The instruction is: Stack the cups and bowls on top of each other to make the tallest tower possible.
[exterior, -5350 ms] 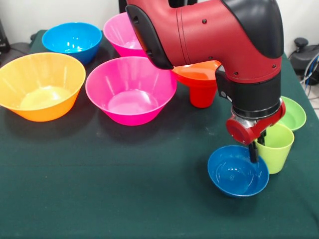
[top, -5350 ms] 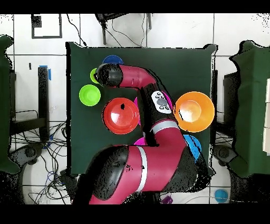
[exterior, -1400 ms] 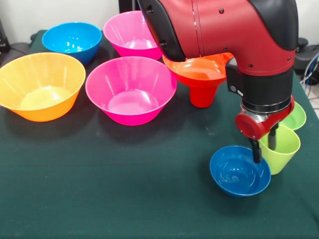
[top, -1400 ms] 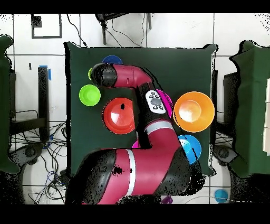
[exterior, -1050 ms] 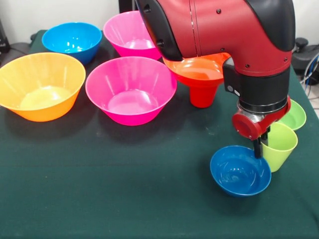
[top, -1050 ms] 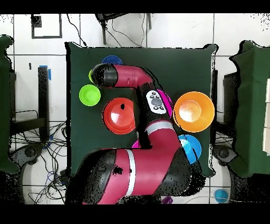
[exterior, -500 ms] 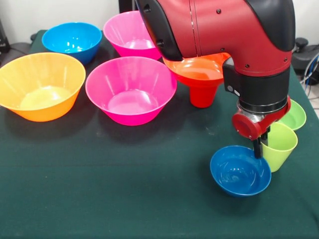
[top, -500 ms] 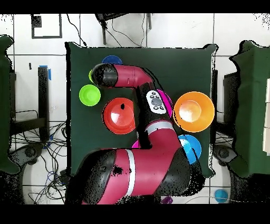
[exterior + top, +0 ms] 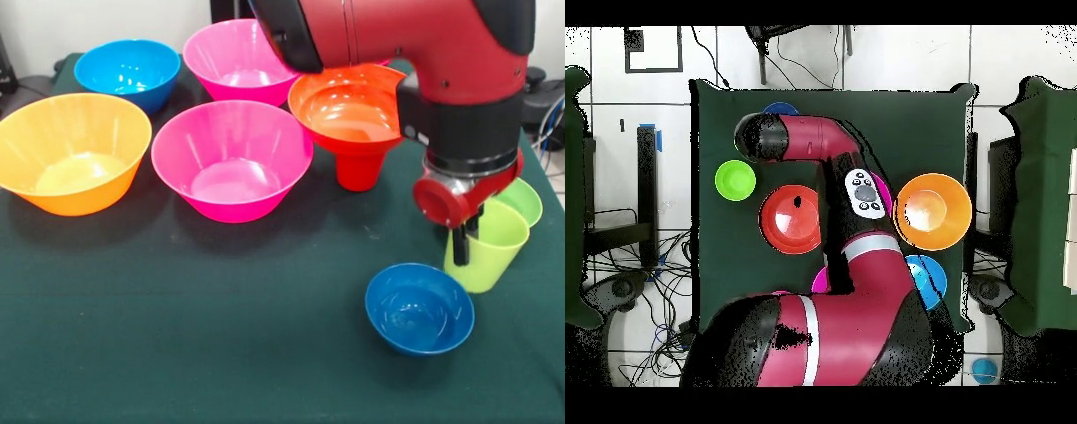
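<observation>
Dark green cloth covers the tabletop [image 9: 177, 353], which carries a spread of glossy plastic pieces. Toward the right edge in the front view, the red and black arm comes down and its pincer [image 9: 465, 237] is clenched on the rim of the lime green cup [image 9: 485, 247], one black finger reaching down inside the cup's near wall. The cup's base is lifted clear of the cloth. Just behind it sits the small green bowl [image 9: 521, 201]. The small blue bowl [image 9: 419, 308] rests near the front edge, just beside the cup and apart from it. Near the middle of the tabletop the wide red-orange bowl [image 9: 349, 108] sits on the red cup [image 9: 357, 168]. Two pink bowls [image 9: 231, 159], a yellow-orange bowl [image 9: 71, 152] and a mid-sized blue bowl [image 9: 128, 71] occupy the left half.
</observation>
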### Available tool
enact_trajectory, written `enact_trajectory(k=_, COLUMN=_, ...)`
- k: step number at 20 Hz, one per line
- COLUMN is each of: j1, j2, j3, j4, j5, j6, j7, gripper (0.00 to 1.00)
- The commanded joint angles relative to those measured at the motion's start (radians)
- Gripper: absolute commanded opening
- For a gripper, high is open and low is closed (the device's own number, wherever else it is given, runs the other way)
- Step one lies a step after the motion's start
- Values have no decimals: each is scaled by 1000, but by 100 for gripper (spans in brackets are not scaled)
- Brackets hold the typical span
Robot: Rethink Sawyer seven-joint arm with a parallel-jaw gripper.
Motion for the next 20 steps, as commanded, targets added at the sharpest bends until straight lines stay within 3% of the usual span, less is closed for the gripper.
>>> enact_trajectory(k=1, j1=14, j2=-110, j3=-20, j4=47, j5=-21, j6=179, j7=76, gripper=0)
enact_trajectory(k=20, j1=-66, j2=-180, j3=29, j4=115, j5=-47, j6=278, j7=-58, gripper=0)
